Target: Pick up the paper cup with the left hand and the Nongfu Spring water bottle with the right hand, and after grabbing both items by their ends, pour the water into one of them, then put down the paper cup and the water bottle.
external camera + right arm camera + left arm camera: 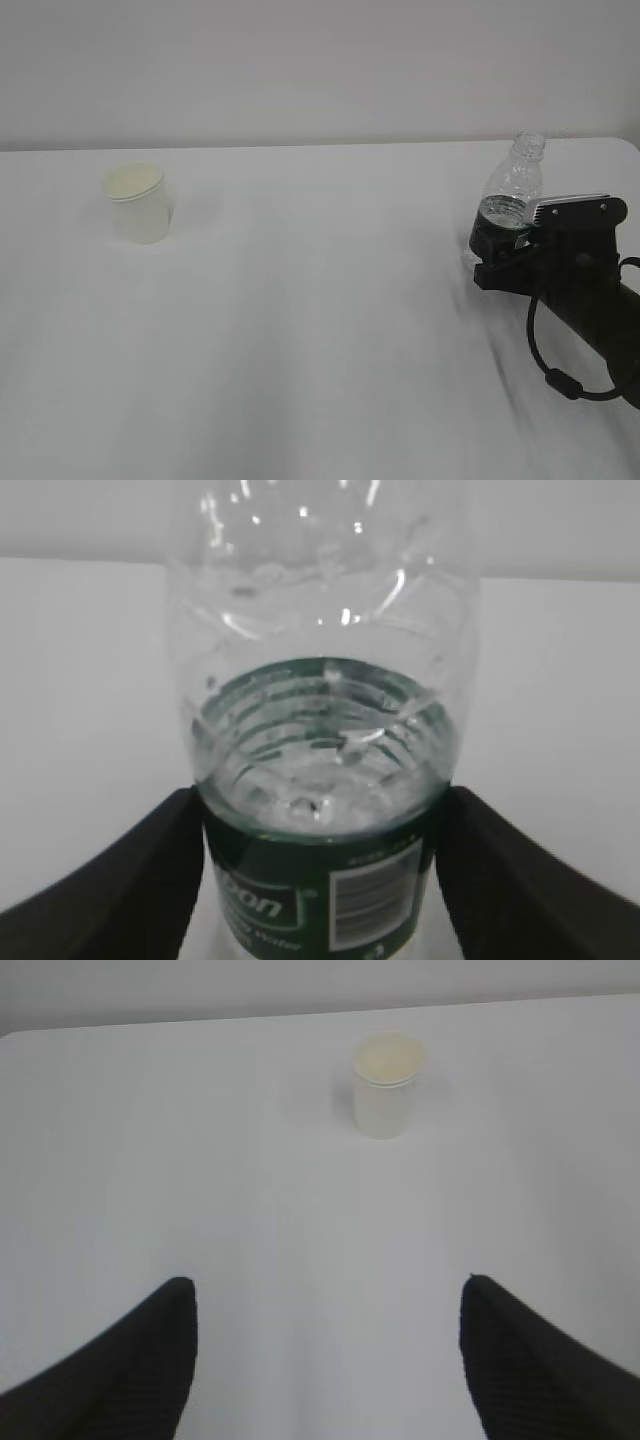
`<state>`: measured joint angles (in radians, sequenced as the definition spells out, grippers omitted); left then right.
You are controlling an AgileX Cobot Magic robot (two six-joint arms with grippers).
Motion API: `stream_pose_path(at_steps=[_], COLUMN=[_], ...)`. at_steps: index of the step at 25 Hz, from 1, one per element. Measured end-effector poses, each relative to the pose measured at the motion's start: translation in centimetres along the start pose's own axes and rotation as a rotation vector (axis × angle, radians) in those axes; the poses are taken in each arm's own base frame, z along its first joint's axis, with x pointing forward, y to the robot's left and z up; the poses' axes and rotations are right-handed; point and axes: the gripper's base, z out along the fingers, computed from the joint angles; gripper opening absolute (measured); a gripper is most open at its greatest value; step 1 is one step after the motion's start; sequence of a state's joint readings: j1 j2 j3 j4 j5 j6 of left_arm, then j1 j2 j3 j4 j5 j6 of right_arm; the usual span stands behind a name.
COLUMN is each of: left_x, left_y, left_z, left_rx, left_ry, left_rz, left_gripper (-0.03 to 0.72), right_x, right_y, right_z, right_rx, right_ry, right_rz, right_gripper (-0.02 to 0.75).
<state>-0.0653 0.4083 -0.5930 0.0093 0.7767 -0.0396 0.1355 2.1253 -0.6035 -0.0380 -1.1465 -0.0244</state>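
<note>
Reaching in from the 4 o'clock corner of the table (pixel 300 330), the right hand (pixel 497 250) brackets the bottle (pixel 513 190): a black finger (pixel 120 880) sits at each side of the green label, seemingly touching it, though a firm clamp cannot be told. Water (pixel 320 770) fills the bottle's lower part and the neck is capless. Farther off, at 10 o'clock, the cup (pixel 139 203) stands upright and alone. The left hand (pixel 325 1360) hangs released, fingers spread wide, with the cup at its 12 o'clock, well apart.

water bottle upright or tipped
Upright: the water bottle stands on the table with its capless neck pointing up and its water line level.
</note>
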Motion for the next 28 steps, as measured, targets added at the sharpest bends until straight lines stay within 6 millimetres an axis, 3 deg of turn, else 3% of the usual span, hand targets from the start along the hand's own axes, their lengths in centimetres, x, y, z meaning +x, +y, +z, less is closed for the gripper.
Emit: stream_pose_path(at_steps=[6, 11, 17, 23, 28], left_x=[0.0, 0.0, 0.0, 0.0, 0.0], left_y=[0.0, 0.0, 0.0, 0.0, 0.0], left_z=[0.0, 0.0, 0.0, 0.0, 0.0], left_rx=[0.0, 0.0, 0.0, 0.0, 0.0], left_ry=[0.0, 0.0, 0.0, 0.0, 0.0], left_rz=[0.0, 0.0, 0.0, 0.0, 0.0], left_gripper=[0.587, 0.587, 0.587, 0.587, 0.587], right_x=[-0.24, -0.24, -0.24, -0.2, 0.64], right_y=[-0.02, -0.02, -0.02, -0.02, 0.0], right_z=[0.25, 0.25, 0.25, 0.25, 0.78], right_rx=[0.0, 0.0, 0.0, 0.0, 0.0], right_ry=[-0.011, -0.011, -0.011, -0.006, 0.015], right_rz=[0.0, 0.0, -0.001, -0.001, 0.0], right_gripper=[0.532, 0.465, 0.44, 0.61, 0.641])
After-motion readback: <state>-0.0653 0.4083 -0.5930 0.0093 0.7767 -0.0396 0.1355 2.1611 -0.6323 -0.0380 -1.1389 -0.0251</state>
